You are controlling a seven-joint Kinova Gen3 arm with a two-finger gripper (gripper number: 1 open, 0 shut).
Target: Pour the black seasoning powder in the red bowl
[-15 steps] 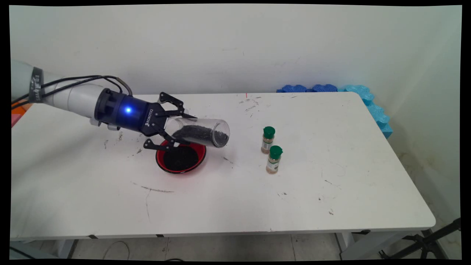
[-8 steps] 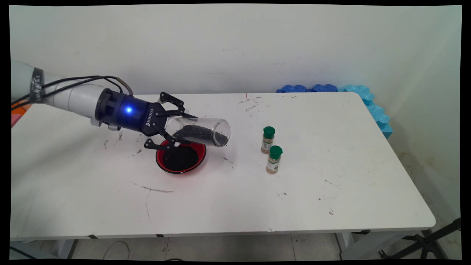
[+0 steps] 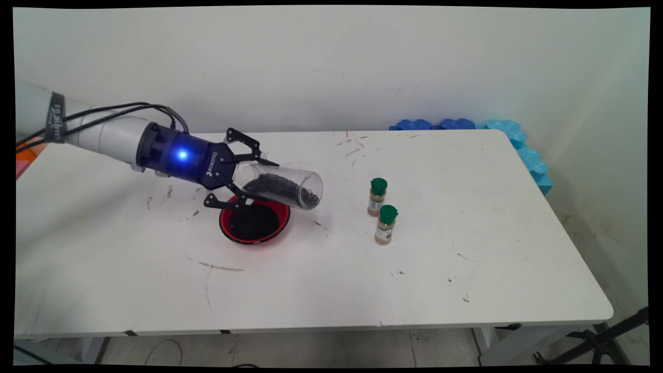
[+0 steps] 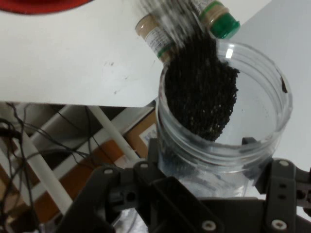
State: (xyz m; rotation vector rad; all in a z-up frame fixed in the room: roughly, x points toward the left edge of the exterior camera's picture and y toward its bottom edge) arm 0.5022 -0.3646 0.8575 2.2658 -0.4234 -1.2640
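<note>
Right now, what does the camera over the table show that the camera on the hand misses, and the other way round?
Only the table camera shows the whole white table, the blue foam by the wall, and the jar tilted just past the bowl's rim. Only the hand camera looks into the jar's mouth and sees the cables under the table. Both show the gripper shut on the clear jar of black grains, the red bowl and two green-capped spice bottles.

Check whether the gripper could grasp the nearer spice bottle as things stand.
Probably not: the gripper is shut on the jar. The bare table toward the bottle is unobstructed.
</note>
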